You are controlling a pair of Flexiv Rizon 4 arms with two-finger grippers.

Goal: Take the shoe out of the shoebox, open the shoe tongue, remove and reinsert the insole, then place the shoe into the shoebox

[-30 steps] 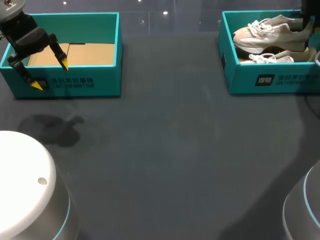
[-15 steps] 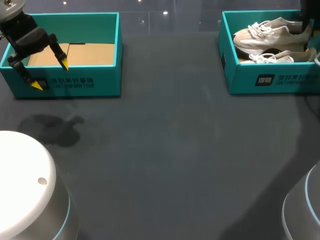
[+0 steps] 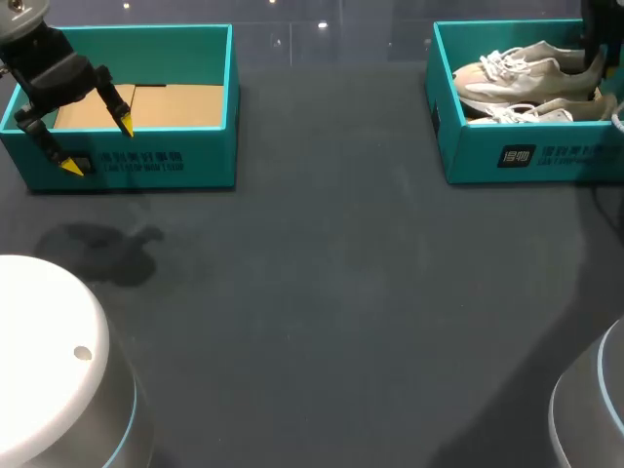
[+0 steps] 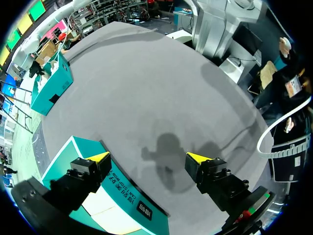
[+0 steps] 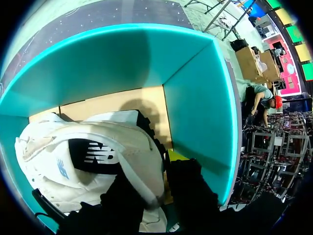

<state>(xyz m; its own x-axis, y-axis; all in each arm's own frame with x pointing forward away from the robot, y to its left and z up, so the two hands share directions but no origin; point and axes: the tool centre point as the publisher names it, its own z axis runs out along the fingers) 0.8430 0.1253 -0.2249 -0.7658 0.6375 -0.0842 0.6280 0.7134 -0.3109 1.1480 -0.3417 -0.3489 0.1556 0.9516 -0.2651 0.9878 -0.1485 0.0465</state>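
The right tool (image 5: pixel 159 190) gripped the sneaker (image 3: pixel 517 73) by its heel inside the shoebox (image 3: pixel 478 156), toe pointing toward the far-off, wide-open left tool (image 3: pixel 97 144).

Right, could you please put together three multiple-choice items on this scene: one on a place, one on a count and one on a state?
1. Where do the shoes lie?
A. in the right shoebox
B. on the bare table
C. on a closed lid

2. How many shoes show in that box?
A. one
B. two
C. three

3. How does the left gripper stand?
A. shut on a shoe
B. shut on an insole
C. open, holding nothing

Answers:
1 A: both lie within the teal walls of the right shoebox.
2 B: an upper shoe rests over a lower shoe.
3 C: in the left wrist view its yellow tips stand wide apart with nothing between them.
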